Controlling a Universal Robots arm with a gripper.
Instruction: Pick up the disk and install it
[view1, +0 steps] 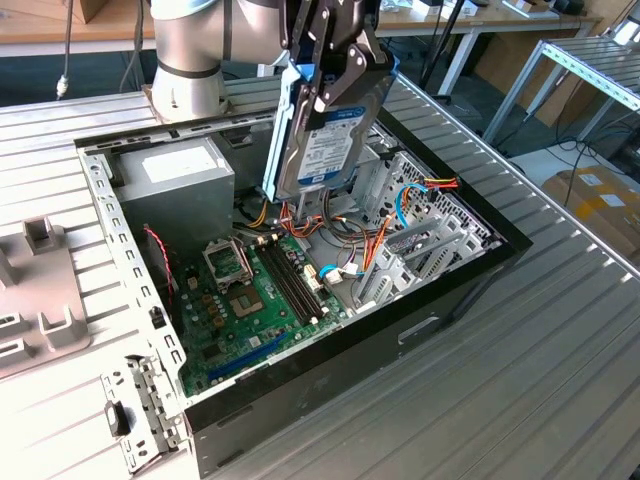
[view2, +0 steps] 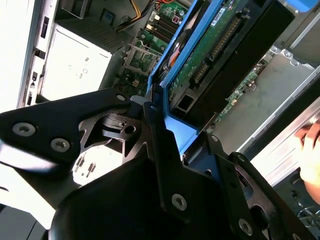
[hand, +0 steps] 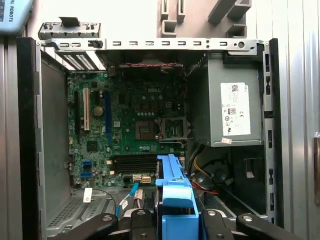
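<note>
Fingers (view1: 343, 68) clamp disk (view1: 328, 145), apparently above case (view1: 420, 335) holding motherboard (view1: 250, 300), power supply (view1: 175, 178).

- Ribbed aluminium table (view1: 560, 330) spreads beneath the gripper (view1: 332, 85).
- Wooden-topped workbenches (view1: 480, 14) stand beyond it.
- Metal rack (view1: 590, 62) and cardboard box (view1: 598, 200) stand on pale floor (view1: 530, 165), toward the exterior view's right of it.

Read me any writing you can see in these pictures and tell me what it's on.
Disk label, blue and white, disk gripped in the hand: print too small to read.
Power supply white label: too small to read.
Motherboard: a white maker's mark; other markings too small to read.
</note>
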